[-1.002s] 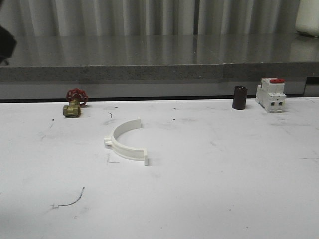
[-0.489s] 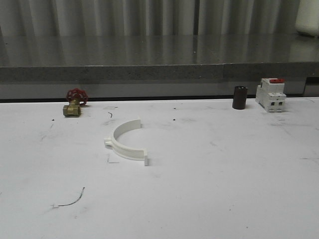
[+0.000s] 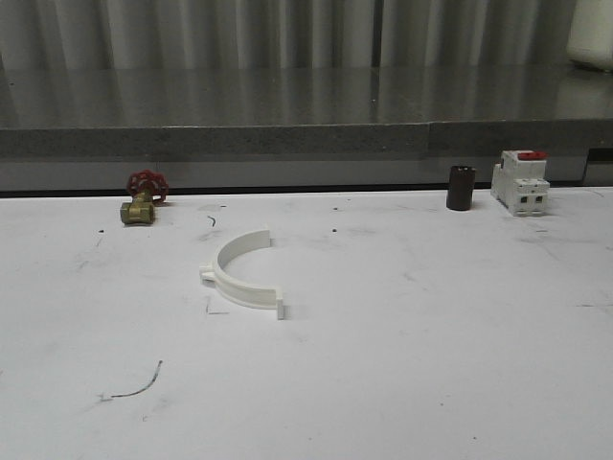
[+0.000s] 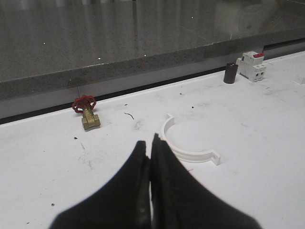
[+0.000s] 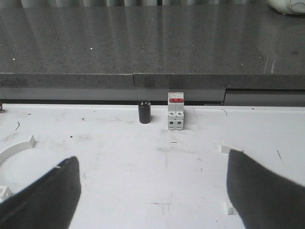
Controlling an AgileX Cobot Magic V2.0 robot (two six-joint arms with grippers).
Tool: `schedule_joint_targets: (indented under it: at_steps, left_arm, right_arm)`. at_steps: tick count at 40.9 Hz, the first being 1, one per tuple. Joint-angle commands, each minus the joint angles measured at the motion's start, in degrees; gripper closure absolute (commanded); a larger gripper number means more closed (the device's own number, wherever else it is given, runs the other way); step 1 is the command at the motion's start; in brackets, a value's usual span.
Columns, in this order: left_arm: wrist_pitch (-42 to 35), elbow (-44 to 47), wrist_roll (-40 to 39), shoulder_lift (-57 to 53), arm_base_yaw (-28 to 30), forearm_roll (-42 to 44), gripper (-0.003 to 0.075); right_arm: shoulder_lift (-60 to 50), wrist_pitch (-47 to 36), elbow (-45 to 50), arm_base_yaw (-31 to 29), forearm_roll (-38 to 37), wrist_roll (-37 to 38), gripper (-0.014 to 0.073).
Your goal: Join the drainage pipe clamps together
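Observation:
One white semicircular drainage pipe clamp [image 3: 239, 274] lies flat on the white table, left of centre, its open side facing the back right. In the left wrist view my left gripper [image 4: 148, 140] hangs above the table with its black fingers pressed shut on nothing, and the clamp [image 4: 188, 151] lies just beyond and beside the tips. My right gripper [image 5: 152, 191] stands wide open over bare table. The same clamp's end [image 5: 15, 148] shows past one finger. Beside the other finger [image 5: 262, 191] two small white tab ends [image 5: 224, 149] of another white piece peek out, the rest hidden.
A brass valve with a red handwheel [image 3: 144, 197] sits at the back left. A black cylinder [image 3: 461, 187] and a white breaker with a red top [image 3: 520, 182] stand at the back right. A grey stone ledge [image 3: 306, 139] runs along the table's far edge.
A dark shape at the upper left edge of the front view one second ago has gone out of frame. The clamp and the other objects have not moved.

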Motion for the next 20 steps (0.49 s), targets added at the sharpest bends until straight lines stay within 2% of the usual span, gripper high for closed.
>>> schedule_joint_targets:
  at_steps: [1,15,20]
  left_arm:
    - [-4.8,-1.59,0.04,0.17,-0.49,0.16,0.0741]
    - [-4.8,-1.59,0.04,0.17,-0.49,0.16,0.0741]
    - [-4.8,-1.59,0.04,0.17,-0.49,0.16,0.0741]
  right_arm:
    - [0.84,-4.39,-2.05,-0.26,-0.16,-0.54,-0.0048]
    - [0.84,-4.51,-2.05,-0.26,0.22,-0.54,-0.0048]
    - [2.95,-1.34,-3.05,-0.26,1.72,-0.4,-0.0048]
